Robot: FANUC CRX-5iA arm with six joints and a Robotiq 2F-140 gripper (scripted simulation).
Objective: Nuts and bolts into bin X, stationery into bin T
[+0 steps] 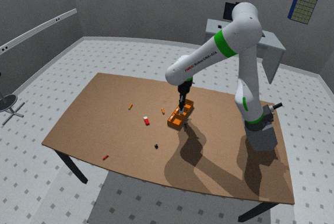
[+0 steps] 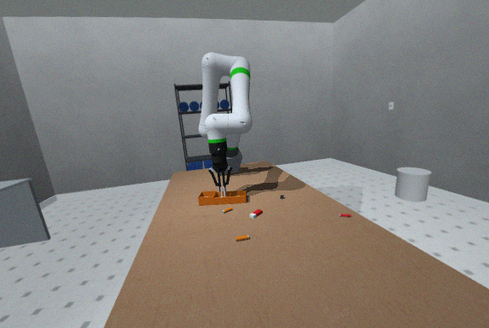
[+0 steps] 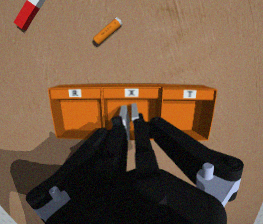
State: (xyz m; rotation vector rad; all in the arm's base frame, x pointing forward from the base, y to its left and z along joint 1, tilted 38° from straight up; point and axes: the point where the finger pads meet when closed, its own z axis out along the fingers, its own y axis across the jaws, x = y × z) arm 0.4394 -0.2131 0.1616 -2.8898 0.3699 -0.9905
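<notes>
White, rounded robot arm (image 1: 201, 59) (image 2: 241, 96) with bright green bands, red and black lettering, and a black, multi-linked gripper (image 1: 182, 97) (image 2: 223, 196) (image 3: 130, 112) with grey fingertips.
</notes>
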